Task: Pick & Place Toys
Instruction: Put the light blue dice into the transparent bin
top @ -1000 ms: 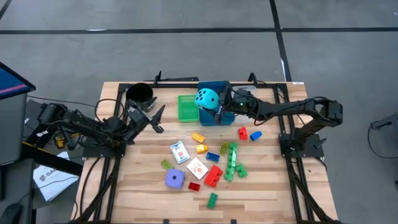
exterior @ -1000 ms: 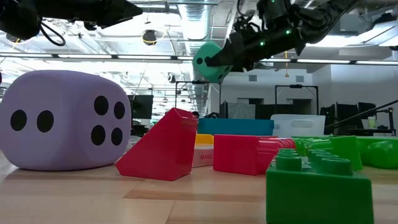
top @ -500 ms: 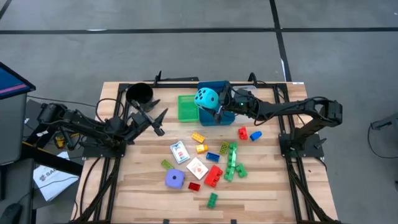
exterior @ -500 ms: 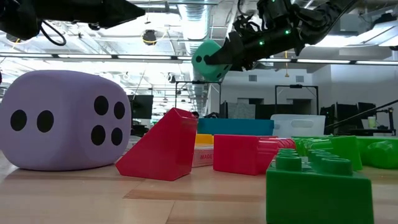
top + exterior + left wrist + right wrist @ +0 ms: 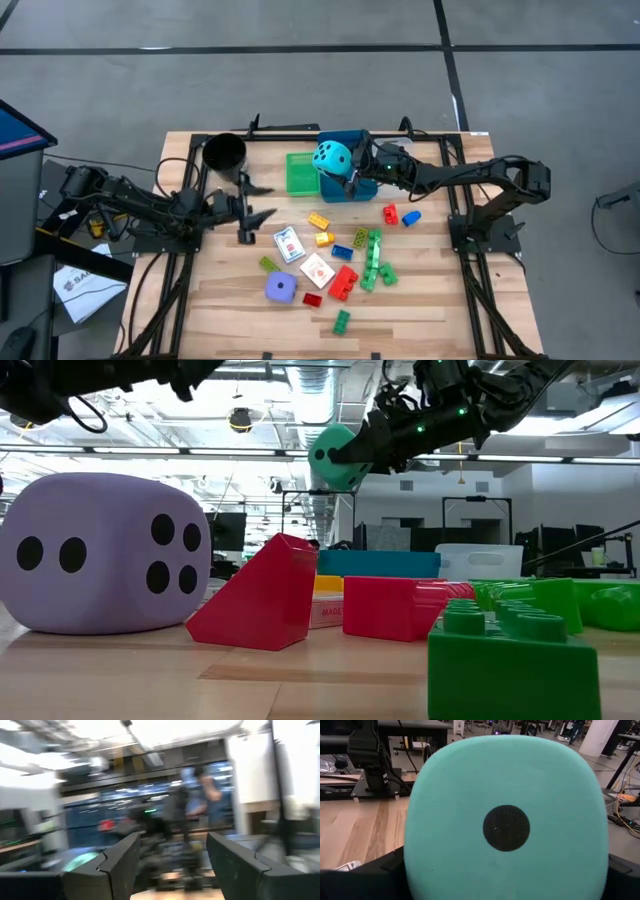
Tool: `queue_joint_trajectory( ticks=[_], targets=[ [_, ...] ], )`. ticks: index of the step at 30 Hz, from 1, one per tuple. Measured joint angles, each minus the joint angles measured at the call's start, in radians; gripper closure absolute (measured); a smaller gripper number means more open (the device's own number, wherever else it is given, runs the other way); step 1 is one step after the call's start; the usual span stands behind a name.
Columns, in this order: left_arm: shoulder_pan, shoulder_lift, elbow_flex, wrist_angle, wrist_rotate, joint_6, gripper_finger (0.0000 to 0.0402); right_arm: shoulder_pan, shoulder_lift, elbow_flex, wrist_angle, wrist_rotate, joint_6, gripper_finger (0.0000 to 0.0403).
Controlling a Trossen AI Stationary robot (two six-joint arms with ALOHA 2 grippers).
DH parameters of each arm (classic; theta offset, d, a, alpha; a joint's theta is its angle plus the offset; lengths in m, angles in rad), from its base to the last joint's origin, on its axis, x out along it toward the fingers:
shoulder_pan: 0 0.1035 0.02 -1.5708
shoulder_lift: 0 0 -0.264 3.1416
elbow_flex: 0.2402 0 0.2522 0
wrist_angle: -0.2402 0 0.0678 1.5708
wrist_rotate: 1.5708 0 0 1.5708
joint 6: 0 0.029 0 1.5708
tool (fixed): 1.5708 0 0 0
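**Cyan die held aloft over blue tray**

Bricks are being seen scattered across the near half of the wooden table [image 5: 420, 300], with a green brick [image 5: 341, 321] lying closest to the front edge and a red brick [image 5: 312, 299] just behind it. A purple die [image 5: 281, 288] is being shown resting on the boards at the front left of the pile, filling the left side of the low view. Two white card packs [image 5: 288, 245] are being seen lying flat between the die and the far bricks, beside a larger red brick [image 5: 344, 282], a chain of green bricks [image 5: 374, 260] and a few yellow and blue ones.

Farther back, the left gripper [image 5: 252, 213] is being held above the boards near the card packs, its fingers parted with nothing between them. Beyond it, a black cup [image 5: 224, 153] is being shown standing at the far left corner.

At the far edge, a cyan die [image 5: 333, 158] is being gripped by the right gripper [image 5: 351, 177], whose jaws are spread wide on its sides. It is being held in the air over the blue tray [image 5: 350, 192], which sits just beside a green tray [image 5: 298, 172].
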Motion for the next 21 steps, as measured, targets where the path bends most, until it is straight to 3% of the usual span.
queue_joint_trajectory(
  ticks=[5, 8, 21],
  targets=[
    [0.000, 0.000, 0.000, -0.017, 0.248, -0.088, 0.0178, 0.000, 0.000, 0.000, 0.000, 0.000, 0.000, 0.0039],
    [0.000, 0.000, 0.000, -0.039, 0.323, -0.138, 0.0178, 0.000, 0.000, 0.000, 0.001, 0.000, 0.000, 0.0039],
    [0.002, 0.000, 0.000, -0.065, 0.342, -0.323, 0.0178, -0.028, 0.000, 0.000, 0.099, -0.005, 0.034, 0.0039]
  ],
)
